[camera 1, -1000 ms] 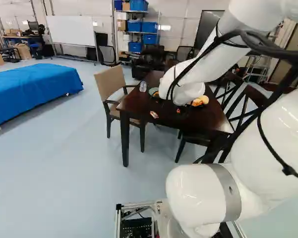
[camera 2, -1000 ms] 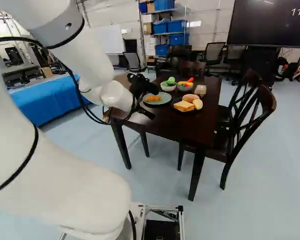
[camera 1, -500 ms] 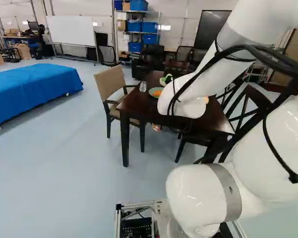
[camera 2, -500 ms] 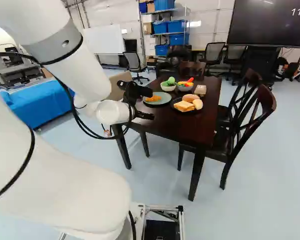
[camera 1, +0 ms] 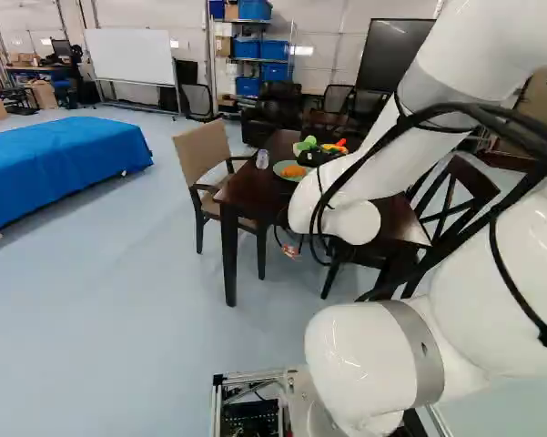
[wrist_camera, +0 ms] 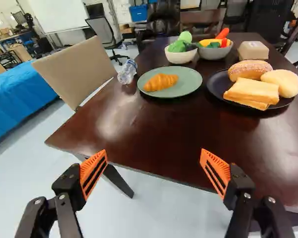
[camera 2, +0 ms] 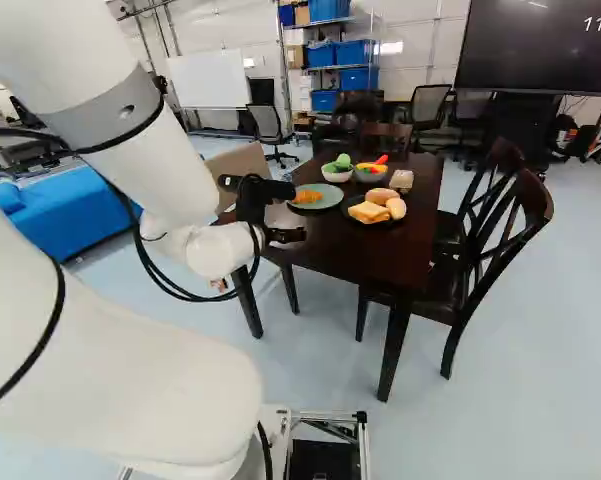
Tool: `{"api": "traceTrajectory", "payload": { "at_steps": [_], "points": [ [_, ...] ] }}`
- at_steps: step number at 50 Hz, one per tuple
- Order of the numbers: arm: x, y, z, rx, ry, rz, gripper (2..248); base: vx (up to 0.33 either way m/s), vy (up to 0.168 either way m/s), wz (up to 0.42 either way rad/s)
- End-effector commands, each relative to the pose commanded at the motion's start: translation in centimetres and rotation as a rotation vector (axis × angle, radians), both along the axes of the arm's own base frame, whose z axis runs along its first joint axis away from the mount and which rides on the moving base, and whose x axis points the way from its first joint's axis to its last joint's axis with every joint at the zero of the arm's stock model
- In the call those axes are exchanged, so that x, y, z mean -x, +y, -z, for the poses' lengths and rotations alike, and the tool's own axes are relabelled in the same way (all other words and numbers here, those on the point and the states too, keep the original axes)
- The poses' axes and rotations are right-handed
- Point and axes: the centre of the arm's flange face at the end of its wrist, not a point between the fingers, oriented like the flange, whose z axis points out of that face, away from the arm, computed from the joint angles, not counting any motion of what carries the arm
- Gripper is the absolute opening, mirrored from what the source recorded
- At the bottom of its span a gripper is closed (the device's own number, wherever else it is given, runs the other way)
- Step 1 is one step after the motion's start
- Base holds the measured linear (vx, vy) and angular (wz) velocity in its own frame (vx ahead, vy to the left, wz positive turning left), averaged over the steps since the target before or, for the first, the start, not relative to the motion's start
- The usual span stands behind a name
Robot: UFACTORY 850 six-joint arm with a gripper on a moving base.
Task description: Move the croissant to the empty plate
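Note:
In the right base view my gripper [camera 2: 270, 212] is at the table's near left corner, short of the green plate. The wrist view shows the gripper [wrist_camera: 153, 171] open, nothing between its orange pads. Ahead of it on the table, the croissant [wrist_camera: 160, 82] lies on the green plate [wrist_camera: 187, 83]. A black plate [wrist_camera: 216, 84] beside it bears bread slices [wrist_camera: 253, 91] and two rolls. I see no empty plate. In the left base view the croissant [camera 1: 293, 170] shows on the green plate, while the arm hides the black plate.
On the dark table [wrist_camera: 153, 134] stand a white bowl [wrist_camera: 181, 56] and a grey bowl [wrist_camera: 215, 51] of toy vegetables, a small box [wrist_camera: 253, 51] and a clear bottle [wrist_camera: 127, 72]. A tan chair [camera 1: 203, 164] is at the table's left side, dark chairs [camera 2: 500, 250] at its right.
The arm has drawn back and to the left in the right base view, away from the plates, uncovering the green plate in the left base view. The base and the food have not moved.

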Motion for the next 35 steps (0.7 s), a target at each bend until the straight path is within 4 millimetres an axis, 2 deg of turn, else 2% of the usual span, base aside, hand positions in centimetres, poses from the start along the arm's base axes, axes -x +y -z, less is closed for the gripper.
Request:
{"api": "traceTrajectory", "payload": {
  "at_steps": [35],
  "points": [
    [2.2,0.5,1.2,0.084,-0.083,-0.058,247,0.0,0.0,0.0]
  ]
}}
